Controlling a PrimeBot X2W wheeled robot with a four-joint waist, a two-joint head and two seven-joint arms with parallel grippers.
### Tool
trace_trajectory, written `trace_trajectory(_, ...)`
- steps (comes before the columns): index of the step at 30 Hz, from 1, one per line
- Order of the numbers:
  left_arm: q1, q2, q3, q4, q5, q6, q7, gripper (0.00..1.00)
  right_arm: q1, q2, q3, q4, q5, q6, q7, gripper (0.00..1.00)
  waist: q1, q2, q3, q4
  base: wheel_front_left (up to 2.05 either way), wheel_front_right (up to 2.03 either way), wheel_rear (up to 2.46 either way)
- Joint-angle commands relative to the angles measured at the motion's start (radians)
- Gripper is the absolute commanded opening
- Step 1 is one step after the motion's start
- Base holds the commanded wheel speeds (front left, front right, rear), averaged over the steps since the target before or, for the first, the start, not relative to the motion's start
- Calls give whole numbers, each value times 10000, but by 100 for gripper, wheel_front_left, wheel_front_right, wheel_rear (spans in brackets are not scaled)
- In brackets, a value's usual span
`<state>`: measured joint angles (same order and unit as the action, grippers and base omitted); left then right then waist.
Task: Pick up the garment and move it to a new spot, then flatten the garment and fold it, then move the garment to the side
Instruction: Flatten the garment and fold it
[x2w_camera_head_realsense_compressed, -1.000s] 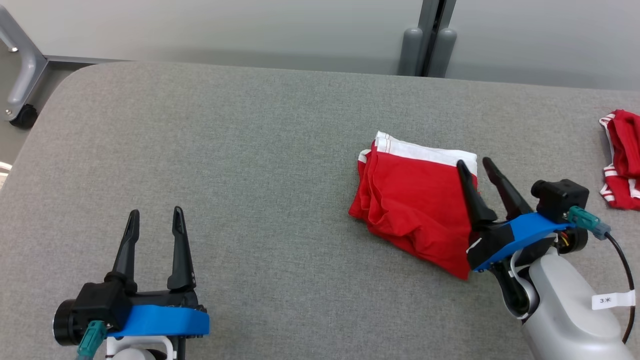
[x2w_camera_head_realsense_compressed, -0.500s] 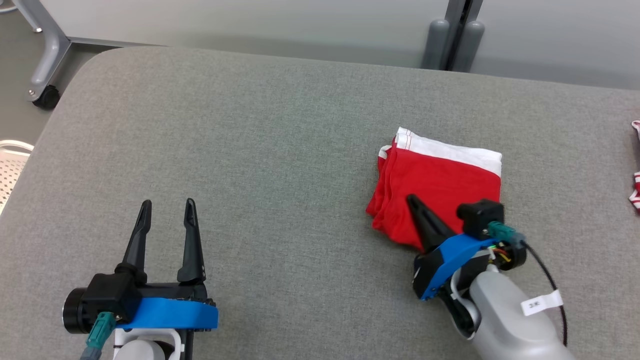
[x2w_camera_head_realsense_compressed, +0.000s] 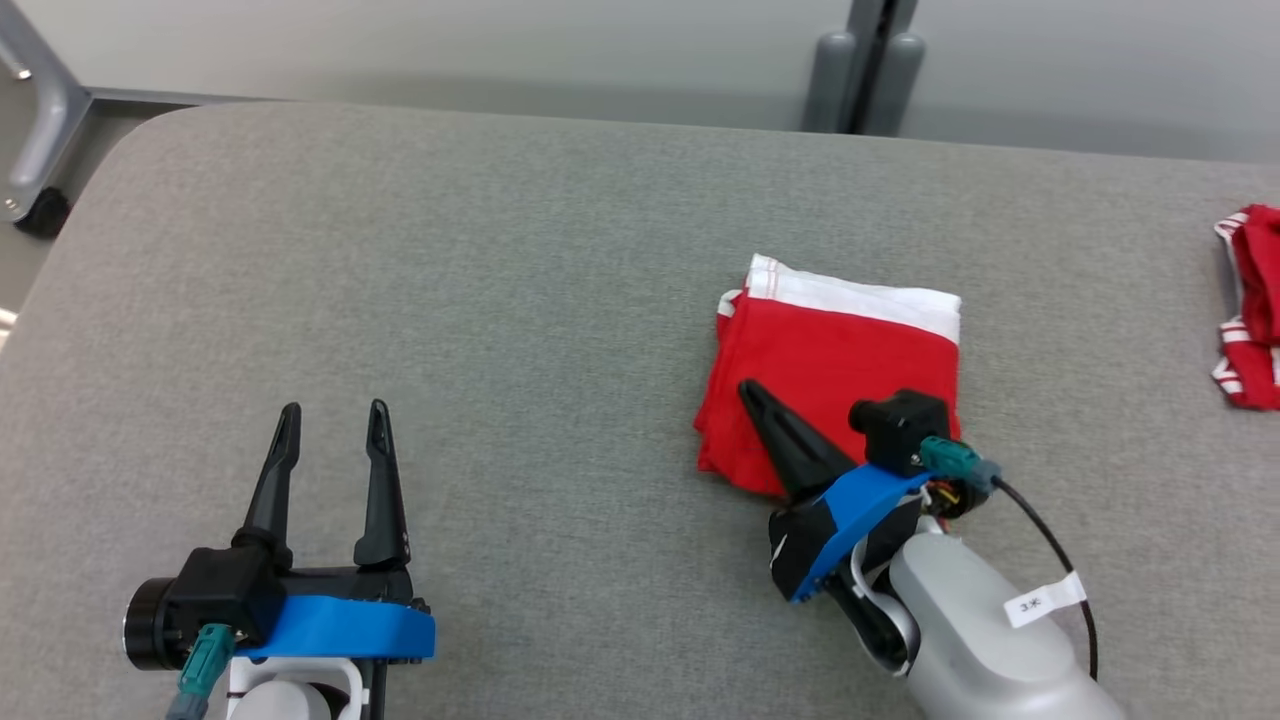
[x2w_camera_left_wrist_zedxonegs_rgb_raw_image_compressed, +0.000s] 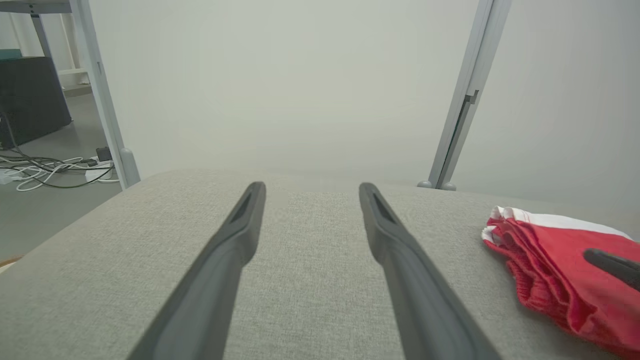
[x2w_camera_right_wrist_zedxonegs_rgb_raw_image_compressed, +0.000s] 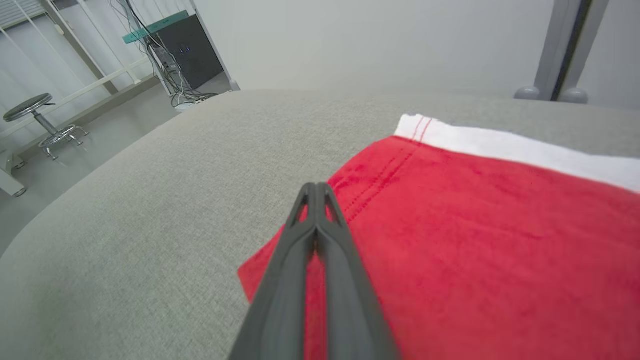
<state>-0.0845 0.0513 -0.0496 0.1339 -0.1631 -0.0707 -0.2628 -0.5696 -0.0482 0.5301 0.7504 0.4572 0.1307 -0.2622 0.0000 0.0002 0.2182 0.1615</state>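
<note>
Head view: right gripper (x2w_camera_head_realsense_compressed: 747, 389) pressed together over folded garment (x2w_camera_head_realsense_compressed: 840, 345) (left gripper (x2w_camera_head_realsense_compressed: 334, 408) spread)

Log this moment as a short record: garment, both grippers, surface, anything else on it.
garment: red garment, folded, white waistband along its far edge, lying on the table
right gripper: right gripper shut, fingers over the garment's near left part, no cloth seen between them
left gripper: left gripper open, over bare table, apart from the garment
surface: grey table, fabric-covered
other: red-and-white cloth at the table's right edge
</note>
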Motion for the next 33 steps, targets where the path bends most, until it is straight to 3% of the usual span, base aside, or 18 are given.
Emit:
trace_trajectory(1,-59,-13,-3,18,82,-14,-23,100,-30,-51,-115,-126,-126,1,-34,0,0,-2,-97,-151,0,0,0)
trace_trajectory(4,-60,-13,69,40,177,-70,-25,100,331,-252,-711,-688,-463,1,-31,0,0,-2,-224,-462,0,0,0)
trace_trajectory(6,-10,-16,150,92,247,-86,-23,100,549,-470,-1154,-1162,-789,1,-33,31,0,-2,-339,-701,0,0,0)
trace_trajectory(7,15,-14,172,101,273,-112,-25,100,681,-565,-1440,-1437,-931,1,-33,78,0,-2,-392,-808,0,0,0)
trace_trajectory(8,57,-10,227,122,311,-136,-25,100,856,-635,-1701,-1696,-1018,1,-33,100,0,-2,-461,-935,0,0,0)
trace_trajectory(14,280,-10,434,273,468,-234,-25,100,2129,-1082,-3278,-2914,-1582,1,-31,100,0,-2,-891,-1523,0,0,0)
trace_trajectory(19,493,-8,596,420,647,-262,-23,100,3192,-1065,-4190,-3757,-1923,1,-32,100,0,-2,-1200,-1827,0,0,0)
trace_trajectory(33,1001,87,878,776,1036,-211,-23,100,5597,-364,-5310,-5347,-2611,1,-32,100,0,-2,-2010,-1499,0,0,0)
